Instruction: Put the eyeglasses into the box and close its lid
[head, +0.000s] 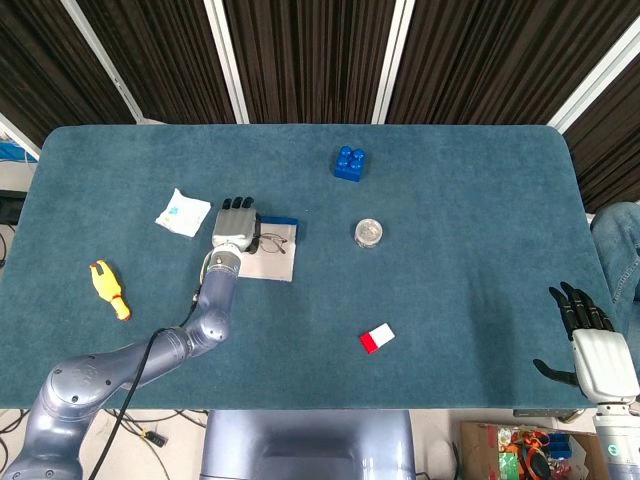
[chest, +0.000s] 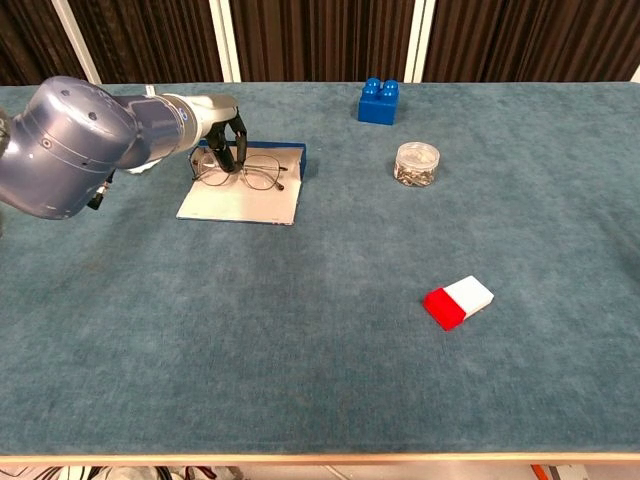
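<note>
The left hand (chest: 222, 135) reaches over the open box (chest: 243, 198), its dark fingers (chest: 238, 150) curled down around the left end of the glasses (chest: 250, 176), which it holds just above the box's pale inside. The box lies flat with its blue edge (chest: 302, 160) at the far right corner. A white packet (head: 183, 212) lies just left of the hand, and a yellow toy (head: 109, 289) sits nearer the table's left edge. A blue brick (head: 348, 162) stands well beyond the box to the right, a clear round jar (head: 369, 233) right of the box, and a red-and-white block (head: 376, 338) nearer the front. Nothing lies between glasses and box.

The right hand (head: 590, 345) shows in the head view only, off the table's right front corner, fingers apart and empty. The chest view shows the glasses' thin wire frame and both lenses; from above the hand covers much of them. The frame's long axis runs left to right across the box.
</note>
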